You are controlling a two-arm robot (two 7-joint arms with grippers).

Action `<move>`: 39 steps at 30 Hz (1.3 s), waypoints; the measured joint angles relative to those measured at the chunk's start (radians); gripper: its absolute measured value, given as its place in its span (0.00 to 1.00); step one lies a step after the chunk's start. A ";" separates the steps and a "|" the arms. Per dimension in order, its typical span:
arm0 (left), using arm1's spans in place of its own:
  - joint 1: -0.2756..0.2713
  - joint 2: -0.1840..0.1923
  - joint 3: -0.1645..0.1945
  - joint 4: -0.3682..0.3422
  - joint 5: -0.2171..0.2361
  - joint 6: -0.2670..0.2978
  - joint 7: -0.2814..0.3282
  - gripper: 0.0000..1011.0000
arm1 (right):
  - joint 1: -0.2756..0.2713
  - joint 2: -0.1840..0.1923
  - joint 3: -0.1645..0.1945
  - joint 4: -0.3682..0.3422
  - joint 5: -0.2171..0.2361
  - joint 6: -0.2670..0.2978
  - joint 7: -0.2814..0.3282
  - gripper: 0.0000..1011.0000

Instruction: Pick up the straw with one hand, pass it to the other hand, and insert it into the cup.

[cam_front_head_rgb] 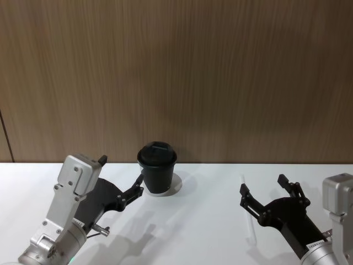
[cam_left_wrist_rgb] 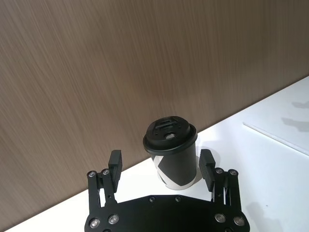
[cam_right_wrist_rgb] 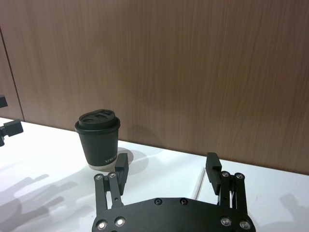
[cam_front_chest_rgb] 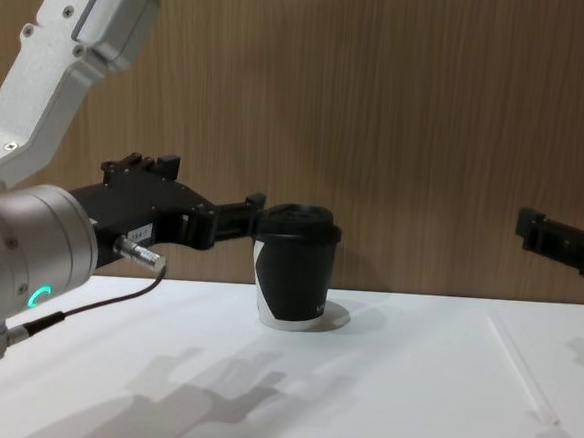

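The cup [cam_front_head_rgb: 157, 170], black paper with a white patch and a black lid, stands upright at the middle back of the white table [cam_front_head_rgb: 198, 232]; it also shows in the chest view [cam_front_chest_rgb: 293, 274]. The straw [cam_front_head_rgb: 248, 212] lies flat on the table to the cup's right, a thin whitish tube [cam_front_chest_rgb: 522, 370]. My right gripper [cam_front_head_rgb: 263, 185] hovers open well above the table, off to the straw's right. My left gripper [cam_front_head_rgb: 121, 172] is open beside the cup's left side, and the cup [cam_left_wrist_rgb: 171, 150] stands just beyond its spread fingers.
A brown wood-panel wall [cam_front_head_rgb: 176, 72] rises directly behind the table's back edge. The left arm's silver wrist [cam_front_chest_rgb: 29, 251] with its green ring light and cable fills the near left.
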 joint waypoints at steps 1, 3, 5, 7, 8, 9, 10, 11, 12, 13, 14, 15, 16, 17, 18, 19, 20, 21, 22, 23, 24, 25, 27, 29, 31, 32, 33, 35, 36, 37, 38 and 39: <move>0.000 0.000 0.000 0.000 0.000 0.000 0.000 0.99 | 0.000 0.000 0.000 0.000 0.000 0.000 0.000 0.99; 0.000 0.000 0.000 0.000 0.000 0.000 0.000 0.99 | 0.000 0.000 0.000 0.000 0.000 0.000 0.000 0.99; 0.000 0.000 0.000 0.000 0.000 0.000 0.000 0.99 | 0.000 0.000 0.000 0.000 0.000 0.000 0.000 0.99; 0.000 0.000 0.000 0.000 0.000 0.000 0.000 0.99 | 0.000 0.000 0.000 0.000 0.000 0.000 0.000 0.99; 0.000 0.000 0.000 0.000 0.000 0.000 0.000 0.99 | 0.000 0.000 0.000 0.000 0.000 0.000 0.000 0.99; 0.000 0.000 0.000 0.000 0.000 0.000 0.000 0.99 | 0.000 0.000 0.000 0.000 0.000 0.000 0.000 0.99; 0.000 0.000 0.000 0.000 0.000 0.000 0.000 0.99 | 0.000 0.000 0.000 0.000 0.000 0.000 0.000 0.99; 0.000 0.000 0.000 0.000 0.000 0.000 0.000 0.99 | 0.000 0.000 0.000 0.000 0.000 0.000 0.000 0.99; 0.000 0.000 0.000 0.000 0.000 0.000 0.000 0.99 | 0.000 0.000 0.000 0.000 0.000 0.000 0.000 0.99; 0.000 0.000 0.000 0.000 0.000 0.000 0.000 0.99 | 0.000 0.000 0.000 0.000 0.000 0.000 0.000 0.99; 0.000 0.000 0.000 0.000 0.000 0.000 0.000 0.99 | 0.000 0.000 0.000 0.000 0.000 0.000 0.000 0.99; 0.000 0.000 0.000 0.000 0.000 0.000 0.000 0.99 | 0.000 0.000 0.000 0.000 0.000 0.000 0.000 0.99; 0.000 0.000 0.000 0.000 0.000 0.000 0.000 0.99 | 0.000 0.000 0.000 0.000 0.000 0.000 0.000 0.99; 0.000 0.000 0.000 0.000 0.000 0.000 0.000 0.99 | 0.000 0.000 0.000 0.000 0.000 0.000 0.000 0.99; 0.000 0.000 0.000 0.000 0.000 0.000 0.000 0.99 | 0.000 0.000 0.000 0.000 0.000 0.000 0.000 0.99; 0.000 0.000 0.000 0.000 0.000 0.000 0.000 0.99 | 0.000 0.000 0.000 0.000 0.000 0.000 0.000 0.99; 0.000 0.000 0.000 0.000 0.000 0.000 0.000 0.99 | 0.000 0.000 0.000 0.000 0.000 0.000 0.000 0.99; 0.000 0.000 0.000 0.000 0.000 0.000 0.000 0.99 | 0.000 0.000 0.000 0.000 0.000 0.000 0.000 0.99; 0.000 0.000 0.000 0.000 0.000 0.000 0.000 0.99 | 0.000 0.000 0.000 0.000 0.000 0.000 0.000 0.99; 0.000 0.000 0.000 0.000 0.000 0.000 0.000 0.99 | 0.000 0.000 0.000 0.000 0.000 0.000 0.000 0.99; 0.000 0.000 0.000 0.000 0.000 0.000 0.000 0.99 | 0.000 0.000 0.000 0.000 0.000 0.000 0.000 0.99; 0.000 0.000 0.000 0.000 0.000 0.000 0.000 0.99 | 0.000 0.000 0.000 0.000 0.000 0.000 0.000 0.99; 0.000 0.000 0.000 0.000 0.000 0.000 0.000 0.99 | 0.000 0.000 0.000 0.000 0.000 0.000 0.000 0.99; 0.000 0.000 0.000 0.000 0.000 0.000 0.000 0.99 | 0.000 0.000 0.000 0.000 0.000 0.000 0.000 0.99; 0.000 0.000 0.000 0.000 0.000 0.000 0.000 0.99 | 0.000 0.000 0.000 0.000 0.000 0.000 0.000 0.99; 0.000 0.000 0.000 0.000 0.000 0.000 0.000 0.99 | 0.000 0.000 0.000 0.000 0.000 0.000 0.000 0.99; 0.000 0.000 0.000 0.000 0.000 0.000 0.000 0.99 | 0.000 0.000 0.000 0.000 0.000 0.000 0.000 0.99; 0.000 0.000 0.000 0.000 0.000 0.000 0.000 0.99 | 0.000 0.000 0.000 0.000 0.000 0.000 0.000 0.99; 0.000 0.000 0.000 0.000 0.000 0.000 0.000 0.99 | 0.000 0.000 0.000 0.000 0.000 0.000 0.000 0.99; 0.000 0.000 0.000 0.000 0.000 0.000 0.000 0.99 | 0.000 0.000 0.000 0.000 0.000 0.000 0.000 0.99; 0.000 0.000 0.000 0.000 0.000 0.000 0.000 0.99 | 0.000 0.000 0.000 0.000 0.000 0.000 0.000 0.99; 0.000 0.000 0.000 0.000 0.000 0.000 0.000 0.99 | 0.000 0.000 0.000 0.000 0.000 0.000 0.000 0.99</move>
